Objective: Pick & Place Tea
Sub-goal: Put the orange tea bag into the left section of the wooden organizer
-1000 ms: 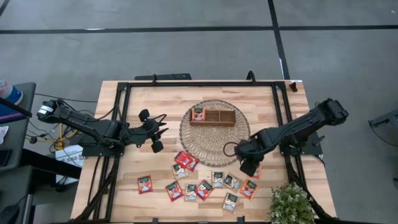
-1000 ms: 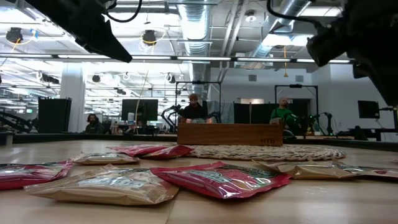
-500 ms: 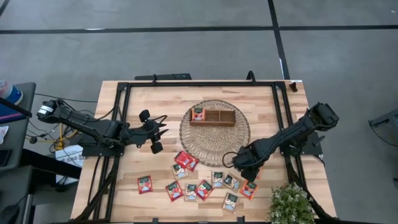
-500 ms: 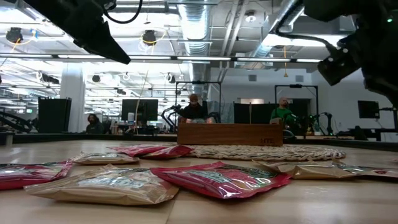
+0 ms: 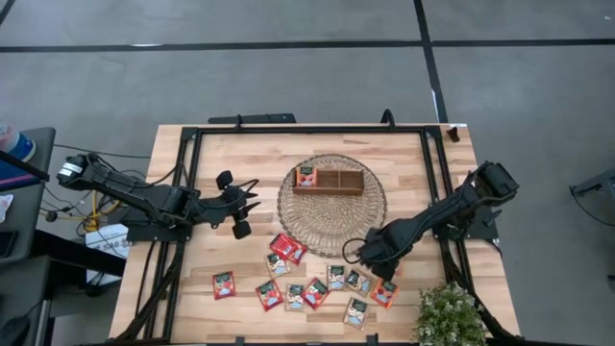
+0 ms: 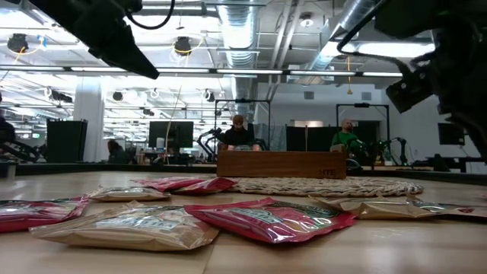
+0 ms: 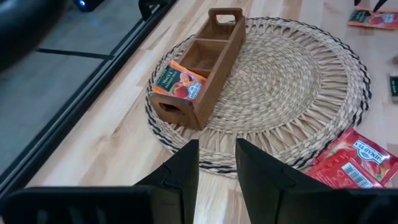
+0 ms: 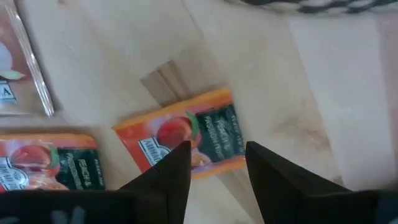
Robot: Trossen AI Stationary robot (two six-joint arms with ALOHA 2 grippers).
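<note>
An orange tea sachet (image 8: 186, 140) lies flat on the tabletop (image 5: 240, 149) at about five o'clock from the wicker mat (image 5: 332, 204), right under the right hand (image 8: 214, 162), whose fingers are spread to straddle it. Best to drop straight down, square to the packet (it's thin), and pinch its edges. The left hand (image 7: 216, 163), fingers slightly apart, waits at nine o'clock. The tray (image 7: 199, 65) holds one sachet.
</note>
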